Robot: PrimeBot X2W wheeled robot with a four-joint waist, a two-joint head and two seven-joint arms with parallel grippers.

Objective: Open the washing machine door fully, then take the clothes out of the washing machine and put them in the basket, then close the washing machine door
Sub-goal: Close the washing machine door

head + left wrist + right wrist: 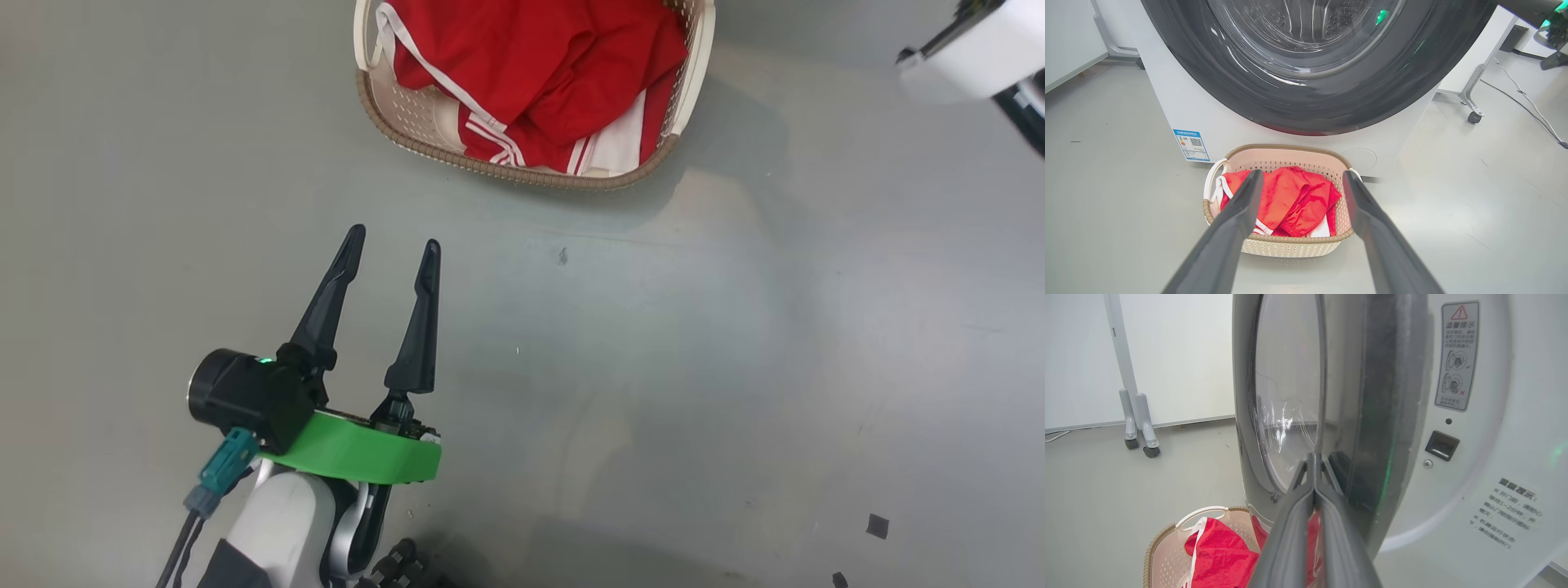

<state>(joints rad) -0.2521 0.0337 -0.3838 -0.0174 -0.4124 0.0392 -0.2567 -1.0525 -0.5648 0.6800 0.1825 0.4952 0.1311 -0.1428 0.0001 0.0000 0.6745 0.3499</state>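
From the head view, the left gripper (393,239) hangs over the grey floor (735,367) with its two dark fingers spread wide and nothing between them, short of the basket (424,145) at the top of that view. The left wrist view adds the setting: the one basket stands on the floor just in front of the washing machine (1180,102), below the washing machine door (1331,110), and both of its side handles show. The clothes (1290,200) lie heaped inside it, red with white stripes and trim. How many garments make up the heap I cannot tell. This view also gives one small blue label (1191,145) low on the white front, the perforated drum behind the glass, and one castered leg off to the side. The right wrist view brings in the right gripper (1313,457), its two fingers pressed together with nothing in them, the tips up at the edge of the door. Whether they touch it I cannot tell. Here the door is seen almost edge-on and not shut: one dark latch slot (1441,445) and one warning sticker (1457,355) lie bare on the white front beside it. Two grey wheeled feet stand by the far wall.
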